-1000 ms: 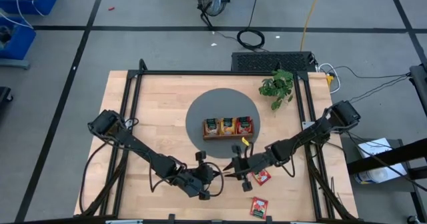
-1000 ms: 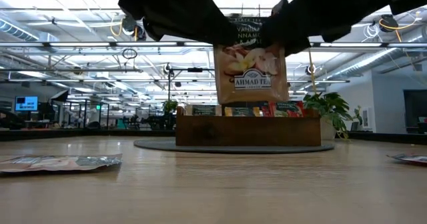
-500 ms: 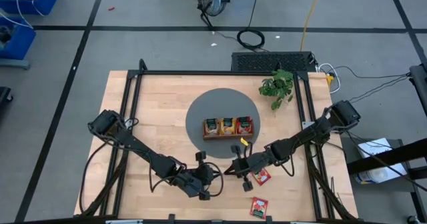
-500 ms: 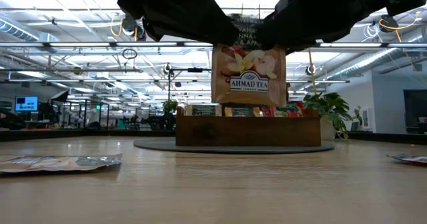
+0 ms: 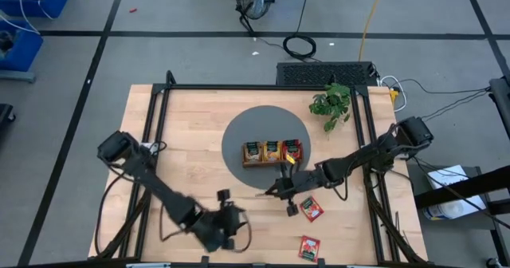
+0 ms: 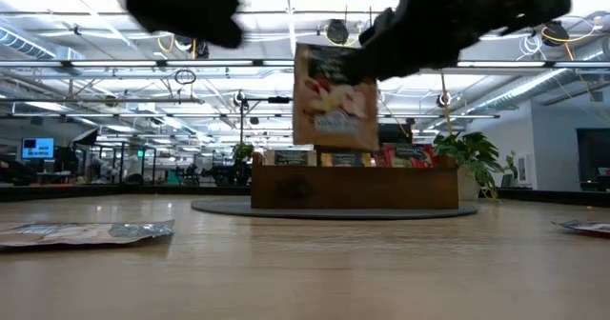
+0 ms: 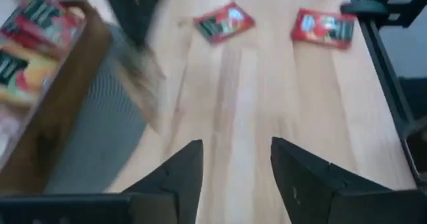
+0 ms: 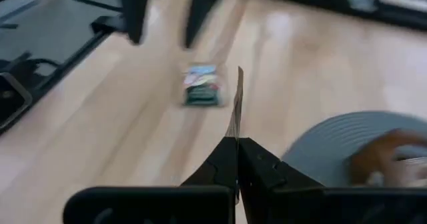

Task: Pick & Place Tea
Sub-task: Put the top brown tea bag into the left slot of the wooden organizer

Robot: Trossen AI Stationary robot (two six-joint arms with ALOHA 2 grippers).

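A pale tan tea sachet (image 6: 334, 96) hangs in the air in front of the tray, with my right gripper (image 5: 275, 191) shut on it. In the right wrist view the sachet shows edge-on (image 8: 235, 104). My left gripper (image 7: 233, 171) is open with nothing between its fingers, off toward the table's near left (image 5: 225, 220). The brown wooden tray (image 5: 273, 151) holds upright sachets and stands on a round grey mat (image 5: 239, 136). Two red sachets (image 5: 311, 210) (image 5: 309, 246) lie flat on the table at the near right. Another sachet (image 8: 201, 85) lies flat between the two arms. My right gripper pinches the sachet between its two fingers at the upper right part (image 6: 367, 63). The fingers come from the table's right, slanting a little downward. The sachet stands on edge, slightly tilted, hanging below the fingers clear of the table, its printed face toward the near edge.
A small green plant (image 5: 331, 102) stands at the far right of the table. A black frame (image 5: 159, 108) runs along the table's sides. Bare wood lies left of the mat.
My left gripper has let go of the tan sachet and drawn back toward the table's near left. The sachet stays with my right gripper, which has carried it a little toward the tray; it now hangs slightly tilted.
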